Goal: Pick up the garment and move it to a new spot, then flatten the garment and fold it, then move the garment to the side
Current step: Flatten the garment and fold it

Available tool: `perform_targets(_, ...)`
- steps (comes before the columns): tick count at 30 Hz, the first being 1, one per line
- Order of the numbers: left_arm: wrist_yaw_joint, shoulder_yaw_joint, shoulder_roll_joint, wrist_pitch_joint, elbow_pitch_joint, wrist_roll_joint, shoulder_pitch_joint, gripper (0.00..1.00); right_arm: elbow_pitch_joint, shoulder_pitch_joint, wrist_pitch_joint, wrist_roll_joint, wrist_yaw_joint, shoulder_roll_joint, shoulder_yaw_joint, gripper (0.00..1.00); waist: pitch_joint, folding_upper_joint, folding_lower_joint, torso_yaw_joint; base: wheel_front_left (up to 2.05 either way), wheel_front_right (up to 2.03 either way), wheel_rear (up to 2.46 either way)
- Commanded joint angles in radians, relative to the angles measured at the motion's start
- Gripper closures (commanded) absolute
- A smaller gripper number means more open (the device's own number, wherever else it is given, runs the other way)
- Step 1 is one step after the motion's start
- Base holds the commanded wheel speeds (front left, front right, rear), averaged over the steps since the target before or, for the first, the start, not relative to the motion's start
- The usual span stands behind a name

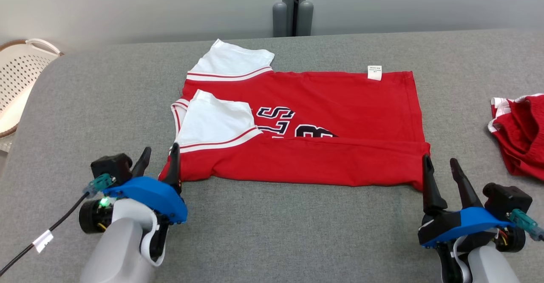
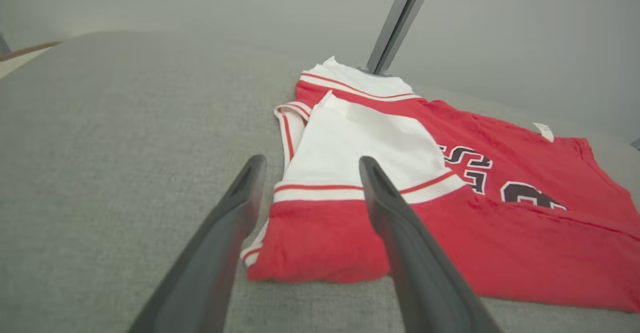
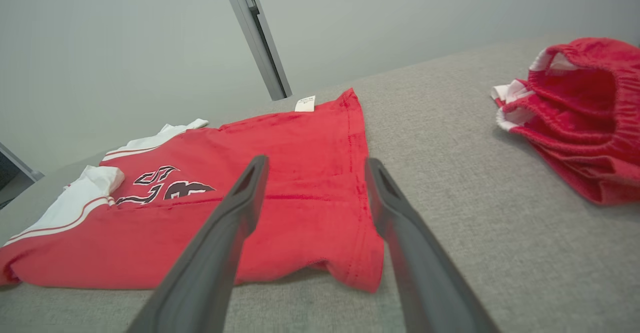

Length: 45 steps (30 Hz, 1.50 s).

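The garment (image 1: 323, 117) is a red shirt with white sleeves and black lettering, lying flat on the grey table with its near edge folded up over the front. My left gripper (image 1: 160, 156) stands open at the garment's near left corner (image 2: 320, 243), nothing between its fingers. At the near right corner (image 3: 350, 253) my right gripper (image 1: 440, 163) is open too, its fingers straddling the hem without holding it. A white label (image 1: 374, 72) shows at the far right edge.
A second red garment (image 1: 520, 136) lies bunched at the table's right edge, also seen as red cloth (image 3: 580, 113) in the right wrist view. A white perforated basket (image 1: 19, 83) stands off the table's left side. A grey post (image 1: 293, 7) rises behind the table.
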Motion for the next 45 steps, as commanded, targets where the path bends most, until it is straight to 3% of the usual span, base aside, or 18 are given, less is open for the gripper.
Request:
perform_targets(1,0.010,0.011,0.007,0.038,0.016,-0.020,0.013,0.00,-0.002,0.015,-0.005,-0.010,0.001,-0.002,0.004,0.00,-0.002,0.0001,0.0002,-0.002,0.00,0.00,0.00)
perform_targets(7,0.050,0.049,0.000,0.213,0.061,-0.095,0.023,0.00,-0.007,0.027,0.006,-0.024,0.001,-0.002,0.009,0.00,0.011,0.0001,0.0002,-0.014,0.00,0.00,0.00)
perform_targets(14,0.098,0.093,-0.014,0.287,0.064,-0.160,0.004,0.00,-0.016,0.010,0.022,-0.025,0.001,-0.002,0.021,0.00,0.039,0.0001,0.0002,-0.044,0.00,0.00,0.00)
perform_targets(15,0.099,0.093,-0.014,0.293,0.061,-0.163,0.003,0.10,-0.014,0.009,0.027,-0.029,0.001,-0.002,0.022,0.00,0.043,0.0001,0.0002,-0.048,0.00,0.00,0.00)
perform_targets(16,0.097,0.095,-0.015,0.292,0.055,-0.169,0.002,0.28,-0.010,0.006,0.031,-0.031,0.001,-0.002,0.023,0.00,0.046,0.0001,0.0002,-0.051,0.00,0.00,0.00)
perform_targets(17,0.098,0.098,-0.016,0.291,0.052,-0.173,0.003,0.56,-0.004,0.002,0.040,-0.031,0.001,-0.002,0.025,0.00,0.048,0.0001,0.0002,-0.053,0.00,0.00,0.00)
perform_targets(20,0.100,0.098,-0.011,0.282,0.037,-0.173,0.003,0.96,0.026,-0.012,0.065,-0.029,0.001,-0.002,0.035,0.00,0.054,0.0001,0.0002,-0.058,0.00,0.00,0.00)
perform_targets(21,0.098,0.099,-0.009,0.274,0.031,-0.174,0.004,1.00,0.041,-0.020,0.073,-0.034,0.001,-0.002,0.036,0.00,0.055,0.0001,0.0002,-0.058,0.00,0.00,0.00)
perform_targets(29,0.087,0.096,-0.010,0.235,-0.014,-0.182,0.018,1.00,0.213,-0.105,0.102,-0.075,0.001,-0.002,-0.014,0.00,0.062,0.0001,0.0002,-0.030,0.00,0.00,0.00)
perform_targets(35,0.079,0.092,-0.014,0.216,-0.041,-0.185,0.024,1.00,0.354,-0.178,0.096,-0.072,0.001,-0.002,0.004,0.00,0.069,0.0001,0.0002,-0.010,0.00,0.00,0.00)
perform_targets(36,0.079,0.091,-0.015,0.214,-0.045,-0.187,0.025,1.00,0.376,-0.188,0.098,-0.074,0.001,-0.001,0.011,0.24,0.069,0.0001,0.0002,-0.008,0.00,0.00,0.00)
perform_targets(37,0.076,0.090,-0.015,0.211,-0.050,-0.188,0.027,1.00,0.395,-0.197,0.097,-0.071,0.001,0.000,0.018,0.59,0.069,0.0001,0.0002,-0.007,0.00,0.00,0.00)
perform_targets(38,0.073,0.089,-0.015,0.207,-0.056,-0.189,0.029,1.00,0.412,-0.205,0.093,-0.065,0.001,0.000,0.026,0.76,0.068,0.0001,0.0002,-0.006,0.00,0.00,0.00)
perform_targets(39,0.070,0.089,-0.015,0.204,-0.061,-0.191,0.031,1.00,0.428,-0.214,0.089,-0.062,0.001,0.000,0.033,0.99,0.066,0.0001,0.0002,-0.005,0.00,0.00,0.00)
perform_targets(45,0.057,0.080,-0.016,0.183,-0.102,-0.189,0.061,1.00,0.449,-0.239,0.065,-0.062,0.001,-0.003,0.016,1.00,0.042,0.0001,0.0002,-0.006,0.00,0.00,0.00)
